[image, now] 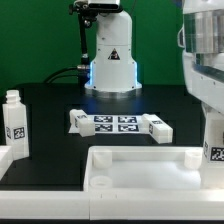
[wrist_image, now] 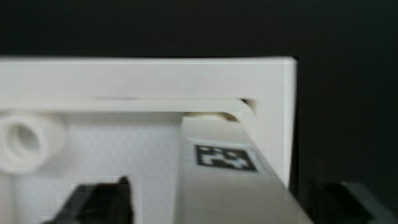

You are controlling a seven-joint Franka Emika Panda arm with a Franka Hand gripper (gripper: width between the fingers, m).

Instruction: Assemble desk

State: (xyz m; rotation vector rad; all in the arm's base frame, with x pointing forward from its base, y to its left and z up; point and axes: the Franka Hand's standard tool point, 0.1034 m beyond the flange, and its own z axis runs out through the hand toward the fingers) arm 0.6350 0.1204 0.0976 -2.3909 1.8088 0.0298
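The white desk top [image: 140,172] lies at the front of the table, rim up, with a round corner socket in the wrist view [wrist_image: 22,140]. A white peg leg with a tag [wrist_image: 228,160] stands at the top's corner on the exterior view's right [image: 214,152], its far end against the rim. My gripper [wrist_image: 222,205] is over this leg. The dark fingers [wrist_image: 98,200] stand on either side of it with a gap on each side. A second leg [image: 14,125] stands upright at the exterior view's left.
The marker board [image: 118,123] lies in the middle of the black table. The white robot base [image: 112,60] with a warning triangle stands behind it. My arm [image: 205,70] fills the exterior view's right.
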